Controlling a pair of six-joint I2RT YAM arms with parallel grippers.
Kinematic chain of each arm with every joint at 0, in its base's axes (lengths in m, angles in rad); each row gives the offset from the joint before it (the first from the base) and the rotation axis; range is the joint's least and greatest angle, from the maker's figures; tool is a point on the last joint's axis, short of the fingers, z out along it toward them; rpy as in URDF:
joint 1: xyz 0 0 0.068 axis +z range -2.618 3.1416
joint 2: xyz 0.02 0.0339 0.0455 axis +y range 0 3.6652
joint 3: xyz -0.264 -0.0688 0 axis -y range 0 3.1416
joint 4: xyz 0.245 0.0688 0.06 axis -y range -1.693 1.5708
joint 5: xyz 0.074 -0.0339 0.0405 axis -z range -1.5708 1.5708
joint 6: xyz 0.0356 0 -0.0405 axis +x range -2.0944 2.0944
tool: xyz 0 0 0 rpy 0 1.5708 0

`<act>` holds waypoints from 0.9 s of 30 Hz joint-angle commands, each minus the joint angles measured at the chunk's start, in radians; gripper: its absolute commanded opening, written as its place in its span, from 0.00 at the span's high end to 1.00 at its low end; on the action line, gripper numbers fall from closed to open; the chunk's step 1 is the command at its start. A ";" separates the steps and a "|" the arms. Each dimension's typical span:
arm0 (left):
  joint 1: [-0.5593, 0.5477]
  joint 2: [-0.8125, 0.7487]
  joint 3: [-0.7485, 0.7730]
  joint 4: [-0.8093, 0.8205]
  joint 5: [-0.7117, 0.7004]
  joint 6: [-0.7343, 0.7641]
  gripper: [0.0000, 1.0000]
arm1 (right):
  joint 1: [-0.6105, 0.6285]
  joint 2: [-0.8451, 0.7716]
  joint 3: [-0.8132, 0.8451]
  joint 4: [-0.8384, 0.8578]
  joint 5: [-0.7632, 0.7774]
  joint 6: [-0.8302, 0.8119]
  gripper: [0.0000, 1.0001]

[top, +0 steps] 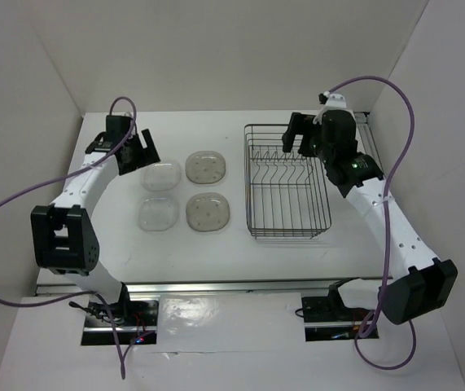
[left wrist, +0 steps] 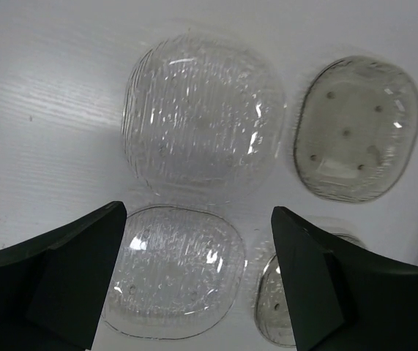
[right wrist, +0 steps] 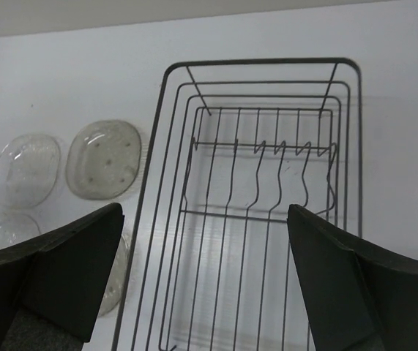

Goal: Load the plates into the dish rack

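Four plates (top: 206, 167) on the table (top: 216, 252), none in the dish rack (top: 288, 234).
Two clear, two smoky, flat in a square block left of the rack, near it but apart; rack slots bare. Left pincer (top: 141, 152) poised by the far clear plate (top: 160, 176), jaws spread wide, gripping nothing. Right pincer (top: 296, 138) hangs over the rack's far end, likewise wide apart and empty-handed. By my reckoning no loading is done: all four are left to go, first pickup not begun.

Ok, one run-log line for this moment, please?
left gripper: open, by clear plates | right gripper: open, over dish rack far end | plates: all four flat on table | dish rack: empty
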State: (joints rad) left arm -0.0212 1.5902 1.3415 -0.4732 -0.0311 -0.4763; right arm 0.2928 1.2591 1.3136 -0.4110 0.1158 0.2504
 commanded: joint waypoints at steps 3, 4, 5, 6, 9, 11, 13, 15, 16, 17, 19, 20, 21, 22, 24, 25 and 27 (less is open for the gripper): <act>0.024 0.053 0.004 0.035 -0.068 -0.004 0.06 | 0.074 -0.017 -0.047 0.103 -0.041 0.007 0.00; 0.024 0.065 0.004 0.035 -0.069 -0.004 0.06 | 0.083 -0.007 -0.068 0.115 -0.041 -0.002 0.00; 0.024 0.089 0.004 0.035 -0.069 -0.004 0.06 | 0.103 -0.007 -0.068 0.115 -0.041 -0.002 0.00; 0.033 0.103 0.004 0.045 -0.069 0.005 0.06 | 0.112 -0.007 -0.085 0.129 -0.041 -0.002 0.00; 0.033 0.148 0.013 0.045 -0.069 0.005 0.07 | 0.137 0.005 -0.103 0.153 -0.041 -0.011 0.00; 0.033 0.157 0.022 0.054 -0.079 0.005 0.09 | 0.149 0.014 -0.103 0.153 -0.050 -0.011 0.00; 0.044 0.206 0.031 0.054 -0.079 0.014 0.10 | 0.161 0.014 -0.112 0.153 -0.050 -0.011 0.00; 0.053 0.235 0.042 0.054 -0.079 0.015 0.12 | 0.180 0.014 -0.113 0.163 -0.050 -0.011 0.00; 0.053 0.261 0.042 0.054 -0.069 0.015 0.12 | 0.180 0.014 -0.125 0.173 -0.050 -0.011 0.00; 0.053 0.270 0.042 0.054 -0.060 0.024 0.14 | 0.180 0.014 -0.134 0.182 -0.050 -0.011 0.00; 0.053 0.280 0.042 0.065 -0.050 0.024 0.16 | 0.189 0.005 -0.134 0.182 -0.050 -0.011 0.00; 0.053 0.303 0.053 0.065 -0.050 0.024 0.16 | 0.189 0.005 -0.134 0.182 -0.050 -0.011 0.00; 0.053 0.303 0.053 0.065 -0.067 0.024 0.16 | 0.200 0.005 -0.134 0.182 -0.050 -0.020 0.00; 0.053 0.318 0.062 0.065 -0.067 0.024 0.16 | 0.209 0.005 -0.134 0.173 -0.041 -0.020 0.00; 0.053 0.329 0.071 0.065 -0.082 0.024 0.17 | 0.218 0.005 -0.134 0.173 -0.030 -0.020 0.00; 0.053 0.329 0.071 0.065 -0.082 0.024 0.17 | 0.218 0.005 -0.134 0.173 -0.030 -0.020 0.00; 0.053 0.341 0.093 0.065 -0.082 0.024 0.22 | 0.227 0.005 -0.134 0.173 -0.030 -0.030 0.00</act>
State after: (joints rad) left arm 0.0277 1.9259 1.3762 -0.4370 -0.1009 -0.4702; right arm 0.5041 1.2736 1.1812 -0.2981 0.0723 0.2409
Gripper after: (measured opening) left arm 0.794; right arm 0.999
